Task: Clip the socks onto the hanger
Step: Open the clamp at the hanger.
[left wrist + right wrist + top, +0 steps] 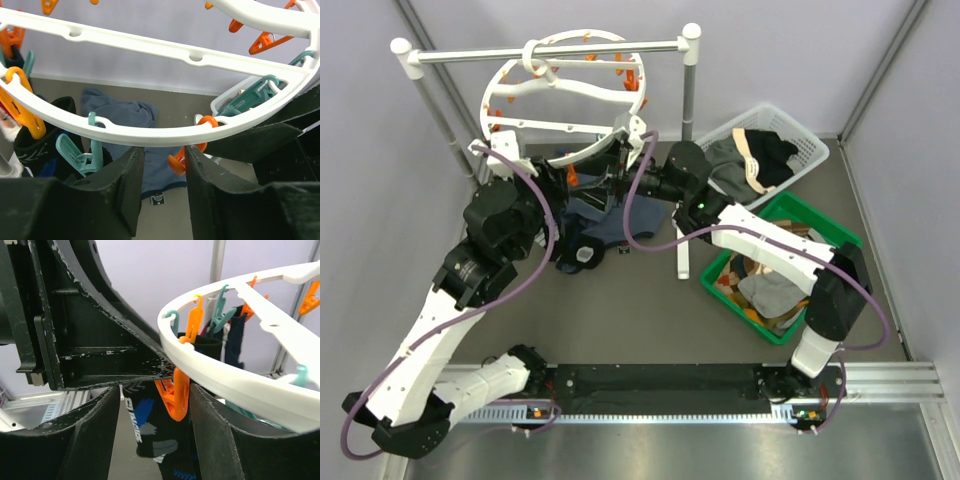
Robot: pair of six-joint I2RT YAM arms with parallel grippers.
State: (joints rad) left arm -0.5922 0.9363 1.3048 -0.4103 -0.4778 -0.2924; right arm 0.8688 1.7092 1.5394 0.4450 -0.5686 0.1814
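The hanger [560, 124], a round white ring with orange and teal clips, hangs from the rack bar. Both grippers reach under its near rim [150, 135]. My left gripper [164, 150] is open; an orange clip [177, 162] hangs between its jaws, against the right finger [210, 185]. My right gripper [155, 389] is open around an orange clip [175, 395] close to its right finger [225, 440]. Behind that clip hangs a black sock [150, 432] with blue and grey marks, its top hidden. Dark socks [235, 340] hang from far clips.
A blue-grey garment [125, 120] lies on the table under the hanger. The white rack's bar [550, 52] and right post [685, 150] stand close by. A white basket [810, 150] and a green crate [790, 210], both holding clothes, sit at the right.
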